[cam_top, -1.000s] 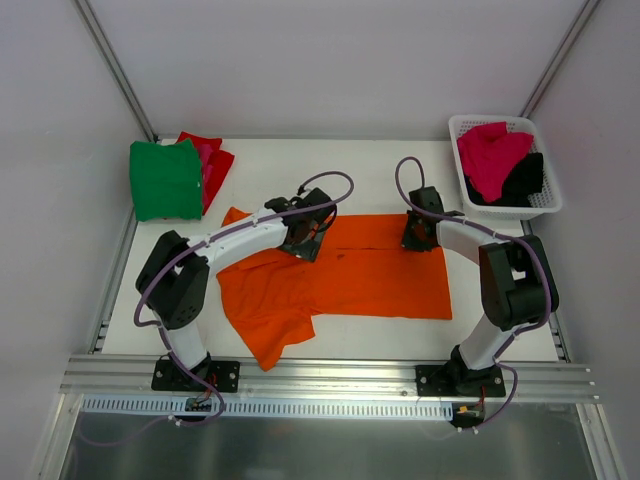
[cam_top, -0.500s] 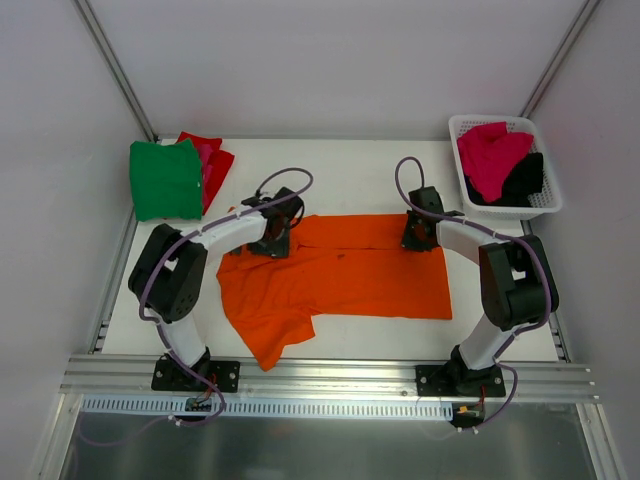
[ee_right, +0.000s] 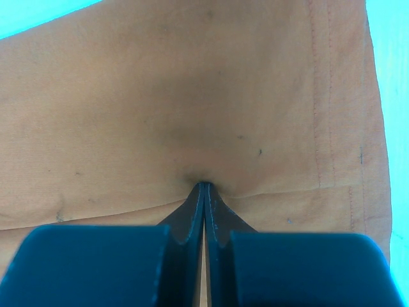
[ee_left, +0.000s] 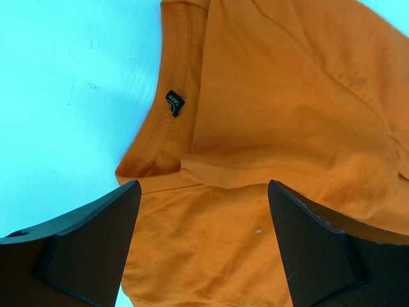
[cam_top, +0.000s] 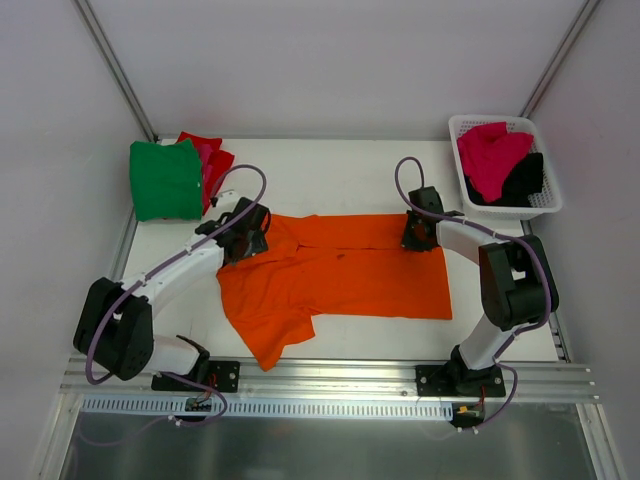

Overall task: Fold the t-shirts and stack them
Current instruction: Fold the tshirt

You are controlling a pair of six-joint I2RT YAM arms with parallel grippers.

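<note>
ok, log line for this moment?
left gripper: open over orange tee collar | right gripper: shut on orange tee | green tee: folded, far left

**Room at the back, far corners blocked**

Bare table lies open behind the orange tee, between the green tee stack far left and the basket far right. The left arm and right arm reach over the tee's two ends.

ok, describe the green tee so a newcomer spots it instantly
On the white table, go to the far left corner, across from the basket. A small folded pile sits there; the green t-shirt lies on top of a red one. It is the only green thing in view.
</note>
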